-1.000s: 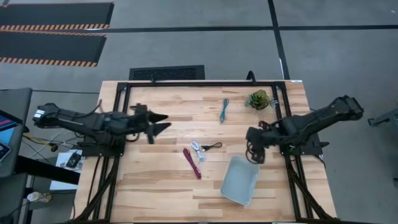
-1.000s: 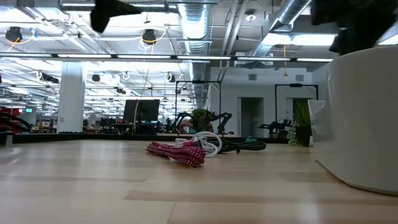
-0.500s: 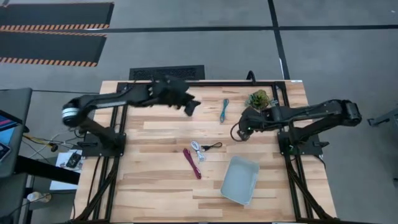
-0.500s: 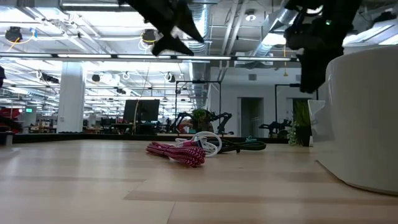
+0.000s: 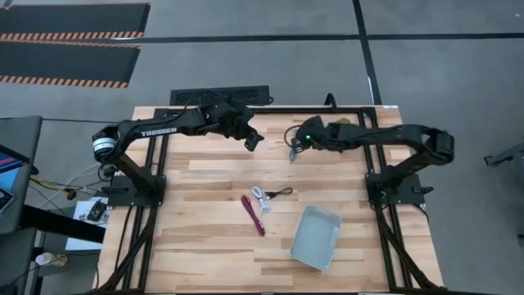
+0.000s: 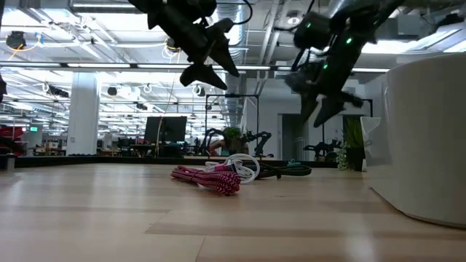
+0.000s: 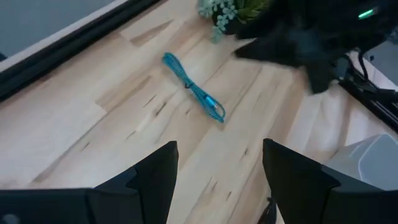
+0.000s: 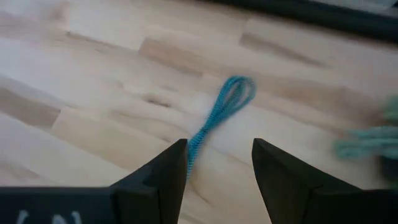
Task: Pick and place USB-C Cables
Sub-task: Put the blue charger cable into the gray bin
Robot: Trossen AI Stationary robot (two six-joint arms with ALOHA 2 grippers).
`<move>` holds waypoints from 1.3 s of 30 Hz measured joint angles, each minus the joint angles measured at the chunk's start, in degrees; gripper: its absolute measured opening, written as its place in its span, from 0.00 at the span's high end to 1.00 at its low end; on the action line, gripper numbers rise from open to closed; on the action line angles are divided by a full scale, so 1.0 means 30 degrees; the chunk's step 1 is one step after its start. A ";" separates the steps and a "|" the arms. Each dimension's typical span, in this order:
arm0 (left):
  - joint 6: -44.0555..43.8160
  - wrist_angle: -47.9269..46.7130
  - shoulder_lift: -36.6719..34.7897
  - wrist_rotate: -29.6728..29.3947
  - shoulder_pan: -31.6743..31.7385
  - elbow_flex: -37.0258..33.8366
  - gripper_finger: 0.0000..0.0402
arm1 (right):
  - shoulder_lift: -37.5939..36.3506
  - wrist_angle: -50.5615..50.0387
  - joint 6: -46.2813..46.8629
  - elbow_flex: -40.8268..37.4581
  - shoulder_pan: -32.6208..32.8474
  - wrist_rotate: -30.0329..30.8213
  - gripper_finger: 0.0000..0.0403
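Pincer work is centred on the teal cable (image 5: 295,146), which lies alone on the far part of the tabletop (image 5: 205,238), just beside the small green plant (image 5: 341,129). The right pincer (image 5: 296,146) is held directly above this cable with its fingers spread apart and nothing between them; in the right wrist view the teal cable (image 8: 219,116) is seen running into the gap between the two fingers. The left pincer (image 5: 254,140) is raised near the same cable, also spread and empty, and the cable (image 7: 194,94) is seen ahead of it in the left wrist view.

The dark red cable (image 5: 252,215), white cable (image 5: 260,199) and black cable (image 5: 280,193) are gathered near the tabletop's middle, touching or overlapping, just beside the pale blue tray (image 5: 316,238), which appears empty.

Several risks are judged from here. With both arms brought close over one cable, a collision could be caused if both descend together. The thin cable could be pushed aside rather than gripped if the fingers are lowered slightly off its line. The plant could be knocked by the right arm.
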 joint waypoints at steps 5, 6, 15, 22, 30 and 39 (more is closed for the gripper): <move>0.0284 -0.0227 0.0008 -0.0521 0.0137 -0.0262 0.45 | 0.0777 -0.0126 -0.0077 -0.0019 0.0497 -0.0281 0.49; 0.0298 0.0187 0.0216 -0.0564 0.0141 -0.0262 0.45 | 0.0565 -0.0332 -0.0144 -0.0015 0.0709 -0.0247 0.49; -0.0299 0.6639 0.3821 -0.1480 0.0034 -0.0492 0.45 | -0.4534 -0.8452 0.3845 -0.0014 0.4019 0.2206 0.49; -0.0795 0.5576 0.7551 -0.3118 -0.0744 0.2347 0.45 | -0.6774 -1.1465 0.7851 0.0000 0.6645 0.4370 0.49; 0.0853 0.0432 0.8669 -0.2932 -0.2703 0.5064 0.45 | -0.5447 -0.9893 0.7528 0.0000 0.6615 0.4777 0.49; -0.0482 -0.6723 0.2985 -0.6782 -0.5379 0.3332 0.45 | -0.1162 -0.1256 0.1451 0.0007 0.2411 0.2578 0.49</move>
